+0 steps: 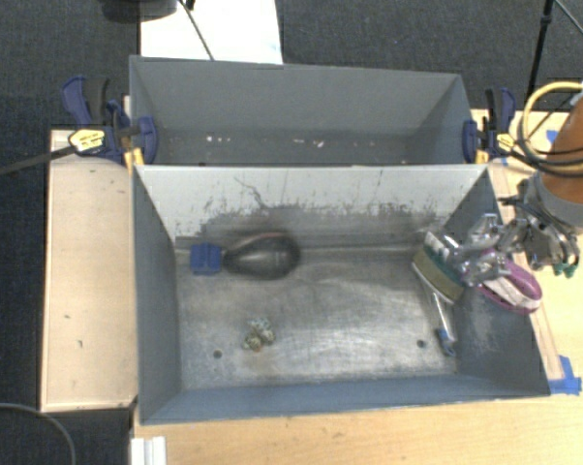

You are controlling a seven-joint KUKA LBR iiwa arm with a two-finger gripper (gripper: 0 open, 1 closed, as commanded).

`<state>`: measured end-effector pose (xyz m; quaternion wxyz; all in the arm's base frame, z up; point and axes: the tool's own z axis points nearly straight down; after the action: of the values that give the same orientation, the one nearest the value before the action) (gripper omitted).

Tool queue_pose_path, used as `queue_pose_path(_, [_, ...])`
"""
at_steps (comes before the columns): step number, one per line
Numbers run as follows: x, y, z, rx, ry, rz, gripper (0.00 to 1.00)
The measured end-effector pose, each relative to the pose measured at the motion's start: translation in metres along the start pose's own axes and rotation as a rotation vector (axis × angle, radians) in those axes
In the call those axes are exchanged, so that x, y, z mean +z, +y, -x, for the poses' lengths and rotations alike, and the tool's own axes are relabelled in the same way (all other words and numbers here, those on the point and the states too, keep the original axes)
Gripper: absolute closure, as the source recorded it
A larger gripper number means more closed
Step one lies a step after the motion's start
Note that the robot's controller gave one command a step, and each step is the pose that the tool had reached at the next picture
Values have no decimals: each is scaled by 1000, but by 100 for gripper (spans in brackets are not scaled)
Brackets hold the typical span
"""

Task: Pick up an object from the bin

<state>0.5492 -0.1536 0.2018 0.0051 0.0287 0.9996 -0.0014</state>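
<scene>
My gripper [477,248] is at the bin's right wall, low over a small cluster of things. Right under it lies a purple and white rounded thing [512,288] on the sloping right wall. To its left a flat olive-grey block [435,270] lies tilted against the wall's foot. Below the block, a thin metal tool with a blue tip [441,324] points toward the front right corner. Whether anything is gripped is hidden from this angle.
A dark oval brush with a blue end [253,258] lies at the back left of the floor. A small crumpled greenish scrap [260,335] sits front left. The arm with its orange cover comes in over the right rim.
</scene>
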Motion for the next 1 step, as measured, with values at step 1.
queue_pose_path(1, [39, 52, 21, -73, 10, 5, 100])
